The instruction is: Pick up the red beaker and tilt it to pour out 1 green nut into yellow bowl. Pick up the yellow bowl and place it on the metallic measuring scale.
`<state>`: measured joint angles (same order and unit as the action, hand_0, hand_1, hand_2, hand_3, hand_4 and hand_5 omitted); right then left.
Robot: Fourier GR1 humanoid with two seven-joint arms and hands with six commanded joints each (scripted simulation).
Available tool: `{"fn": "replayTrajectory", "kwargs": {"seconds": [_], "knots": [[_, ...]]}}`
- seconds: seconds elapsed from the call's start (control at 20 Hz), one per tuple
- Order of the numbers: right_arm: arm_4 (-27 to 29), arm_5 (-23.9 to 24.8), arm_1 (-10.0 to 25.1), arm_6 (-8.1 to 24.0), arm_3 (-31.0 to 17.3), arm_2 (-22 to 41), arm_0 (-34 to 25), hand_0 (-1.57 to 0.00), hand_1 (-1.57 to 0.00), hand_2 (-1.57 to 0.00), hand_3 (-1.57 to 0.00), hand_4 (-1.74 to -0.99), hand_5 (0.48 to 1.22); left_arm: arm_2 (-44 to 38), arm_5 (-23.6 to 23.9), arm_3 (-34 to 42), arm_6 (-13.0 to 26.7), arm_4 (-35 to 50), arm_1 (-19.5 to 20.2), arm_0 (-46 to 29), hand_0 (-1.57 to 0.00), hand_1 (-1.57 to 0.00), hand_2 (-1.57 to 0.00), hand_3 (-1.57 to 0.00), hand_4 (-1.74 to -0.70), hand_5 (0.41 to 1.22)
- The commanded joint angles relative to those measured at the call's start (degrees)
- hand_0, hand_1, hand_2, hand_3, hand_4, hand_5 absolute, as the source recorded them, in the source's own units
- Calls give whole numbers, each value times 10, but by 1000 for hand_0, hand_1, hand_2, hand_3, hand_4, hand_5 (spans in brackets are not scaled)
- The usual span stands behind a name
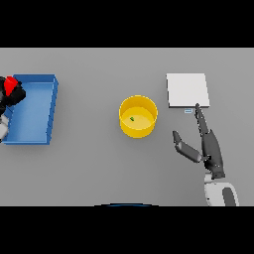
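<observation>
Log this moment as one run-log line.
left hand: shut on red beaker, over blue tray | yellow bowl: green nut inside, on table | right hand: open, near scale

The right hand (pixel 211 149) reached up from the lower right on its white and grey arm, fingers straight and pointing forward, thumb spread out to the left. The left hand (pixel 11 94) showed at the far left edge, fingers curled in a grip.
</observation>
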<state>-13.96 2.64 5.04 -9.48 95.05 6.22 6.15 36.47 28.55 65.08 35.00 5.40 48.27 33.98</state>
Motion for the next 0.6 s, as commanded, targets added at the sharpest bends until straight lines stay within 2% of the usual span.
{"fn": "replayTrajectory", "kwargs": {"seconds": [0.0, 0.05, 0.1, 0.15, 0.25, 0.4, 0.55], "knots": [[0, 1, -1, 1, -1, 0, -2, 1, 1, 1, 1, -1192, 663, 1, -9, 5, -1, 0, 2, -1, -1564, -1449, -1432, -1362, -1374, 830], [2, 0, -1, 3, -5, -1, -3, 1, 1, 1, 1, -1188, 663, 2, -39, 31, -7, 20, 13, -11, -1457, -1180, -1187, -1129, -1229, 803], [0, 0, 0, -3, -1, 0, 2, 1, 1, 1, 1, -1187, 664, 4, -66, 49, -1, 38, 26, -17, -1166, -944, -959, -903, -1120, 778], [1, -1, -1, 0, -1, 1, -3, 1, 1, 1, 1, -1185, 665, 6, -93, 52, -1, 49, 34, -17, -932, -755, -767, -722, -1034, 758], [-2, 1, -1, 5, -1, 2, -1, 1, 1, 1, 1, -1182, 667, 12, -123, 55, -1, 63, 42, -9, -596, -483, -490, -462, -916, 723], [-2, -2, -1, -3, 11, 6, 13, 1, 1, 1, 1, -1189, 666, 8, -138, 62, -1, 80, 45, -15, -305, -247, -251, -236, -831, 688], [-9, 0, -6, 20, 15, 12, 7, 1, 1, 1, 1, -1187, 663, 2, -137, 51, -13, 82, 37, -4, -156, -126, -128, -120, -797, 678]]}}
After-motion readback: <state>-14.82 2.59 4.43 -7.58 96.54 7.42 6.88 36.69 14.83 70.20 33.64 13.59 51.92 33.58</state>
